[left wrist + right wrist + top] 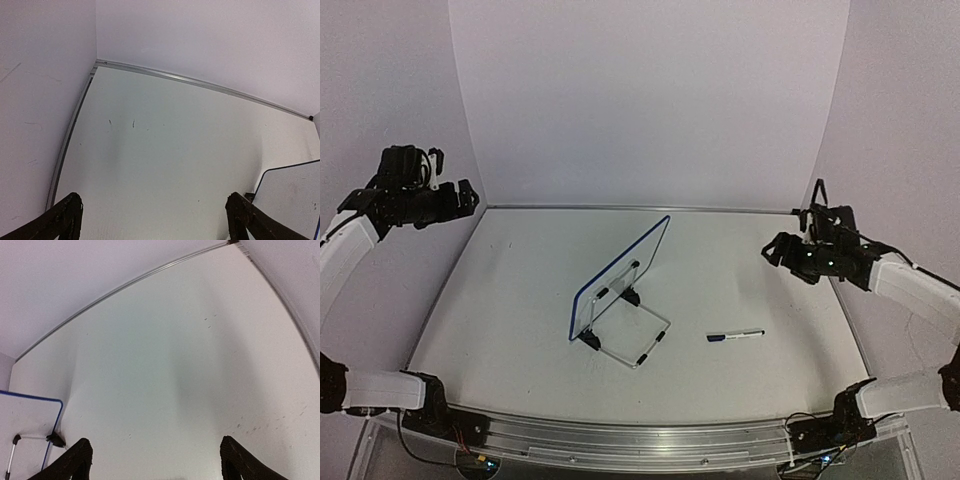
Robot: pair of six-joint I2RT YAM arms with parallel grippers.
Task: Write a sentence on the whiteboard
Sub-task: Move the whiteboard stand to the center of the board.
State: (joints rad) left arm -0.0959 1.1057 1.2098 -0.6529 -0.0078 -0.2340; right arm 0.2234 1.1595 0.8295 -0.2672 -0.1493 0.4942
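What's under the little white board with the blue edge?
A thin wire stand and black clip feet prop the small blue-rimmed whiteboard tilted on the white table. The table patch just past its leaning panel is covered from view.

- We log the whiteboard (623, 277): white face, thin dark-blue rim, black clip feet.
- Marker pen (735, 336): white barrel, dark-blue cap.
- Table (165, 140): off-white; we see a few small dark specks.
- Left gripper (154, 205) and right gripper (156, 445): black fingers.
- Left arm (348, 252) and right arm (920, 287): white links, black joints.
- Walls (650, 100): plain, pale lilac-tinted white.
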